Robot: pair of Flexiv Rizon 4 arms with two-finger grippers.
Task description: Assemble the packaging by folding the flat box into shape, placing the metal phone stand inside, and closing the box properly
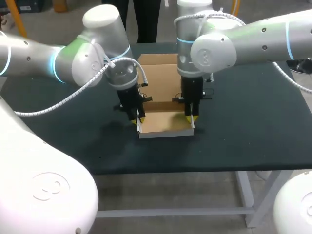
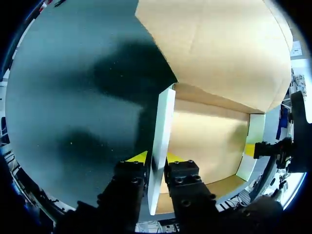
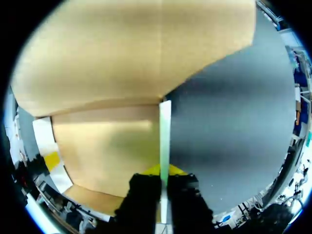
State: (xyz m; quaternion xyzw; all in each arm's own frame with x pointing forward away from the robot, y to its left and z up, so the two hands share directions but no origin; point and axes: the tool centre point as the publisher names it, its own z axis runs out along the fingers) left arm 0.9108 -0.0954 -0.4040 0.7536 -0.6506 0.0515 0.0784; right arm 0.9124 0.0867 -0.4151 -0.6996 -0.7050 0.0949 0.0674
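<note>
Cardboard box (image 1: 163, 122), half formed, sits on the dark table (image 1: 253, 126). Its low white front wall (image 1: 165, 132) stands up on the side nearest the robot, and the brown floor shows inside. Just behind that wall, the left gripper (image 1: 138, 118) comes down from the left arm and is closing around the upright left side wall (image 2: 163, 122), one yellow-tipped finger inside the box and one outside. Opposite it, the right gripper (image 1: 191, 117) clamps the right side wall (image 3: 165, 131), the thin white-edged panel standing straight between its fingers. Both side walls are vertical and roughly parallel. Beyond the grippers, the broad lid flap (image 1: 157, 73) stands up from the box's rear fold, brown face showing.
</note>
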